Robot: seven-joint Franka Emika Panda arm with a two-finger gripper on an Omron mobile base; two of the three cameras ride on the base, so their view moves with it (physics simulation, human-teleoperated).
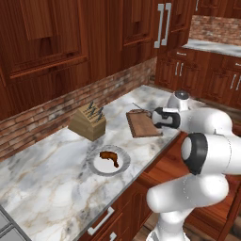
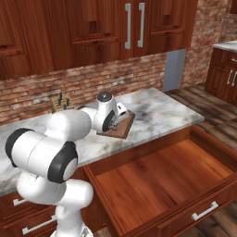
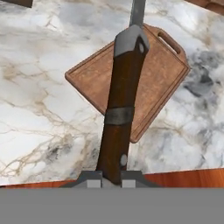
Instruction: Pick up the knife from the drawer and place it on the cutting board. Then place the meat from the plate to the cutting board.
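Note:
My gripper (image 3: 112, 178) is shut on the knife (image 3: 122, 100), holding the end of its dark brown handle while the thin grey blade points away over the counter. The knife hangs above the brown cutting board (image 3: 162, 73), which lies on the marble near the counter's front edge (image 1: 143, 124). In the left base view the gripper (image 1: 155, 116) sits at the board's right side, and the thin blade (image 1: 138, 107) pokes out past the board's far corner. The meat (image 1: 109, 157) rests on the grey-rimmed plate (image 1: 95, 165) left of the board. The drawer (image 2: 162, 178) stands wide open and bare below the counter.
A tan knife block (image 1: 88, 122) with dark-handled knives stands behind the plate by the brick wall. The open drawer juts far out in front of the counter. Upper cabinets (image 2: 111, 28) hang above, and a second counter (image 1: 214, 47) runs at the far right.

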